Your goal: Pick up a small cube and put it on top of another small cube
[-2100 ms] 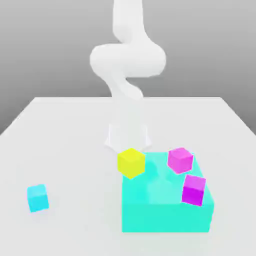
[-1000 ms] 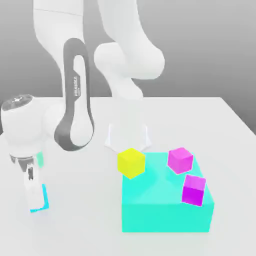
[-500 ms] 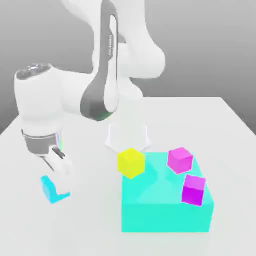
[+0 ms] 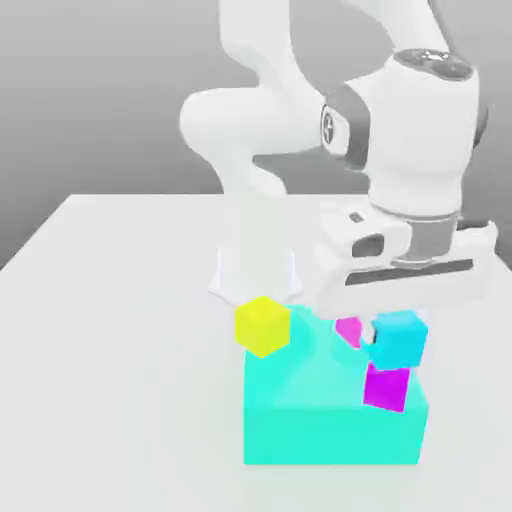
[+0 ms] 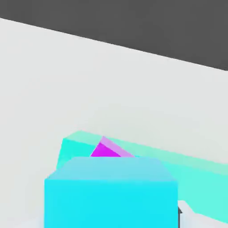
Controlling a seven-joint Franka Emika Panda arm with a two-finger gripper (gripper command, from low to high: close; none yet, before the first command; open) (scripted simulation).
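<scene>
The pincer is setting the small cyan cube onto the deep magenta cube; its grip cannot be told. Next, it would need lifting straight clear.

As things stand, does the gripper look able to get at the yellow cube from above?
Probably yes. The yellow cube sits uncovered at the corner of the large cyan block, nothing above it. The gripper hangs to the exterior view's right, at the small cyan cube over the deep magenta cube.
</scene>
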